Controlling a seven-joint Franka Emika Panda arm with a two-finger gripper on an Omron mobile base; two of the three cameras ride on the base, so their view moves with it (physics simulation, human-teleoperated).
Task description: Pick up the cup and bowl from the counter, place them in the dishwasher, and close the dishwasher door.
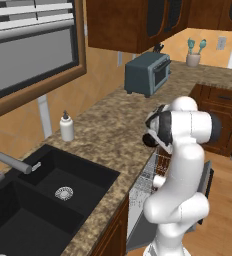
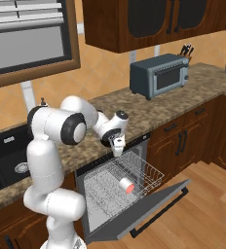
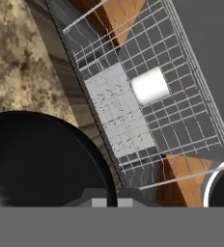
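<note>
1. The gripper [image 2: 118, 145] hangs at the front edge of the counter [image 2: 149, 109], just above the open dishwasher [image 2: 120, 187]. Its jaws are drawn narrow. In the hand view a large round black shape sits right at the fingers; I take it for the bowl [image 3: 41, 159], and the jaws seem pinched on its rim, though the contact itself is not plain to see.

2. Judged from that, the bowl lies directly under and against the gripper, over the counter's lip. Being round, it has no long axis; its opening appears to face up toward the hand camera.

3. Just beyond and below is the wire rack [image 2: 134, 180], pulled out over the lowered dishwasher door [image 2: 149, 209]. The coming move turns on this: the rack lies down and outward from the gripper, away from the counter.

4. The cup [image 2: 127, 185] is already in the rack, on its side, with its long axis roughly across the rack and its pinkish-red end pointing toward the door's outer edge.

5. Further along the counter stand a toaster oven [image 2: 160, 75] and a knife block [image 2: 185, 50]; a soap bottle [image 1: 66, 126] stands by the sink [image 1: 48, 185].
</note>
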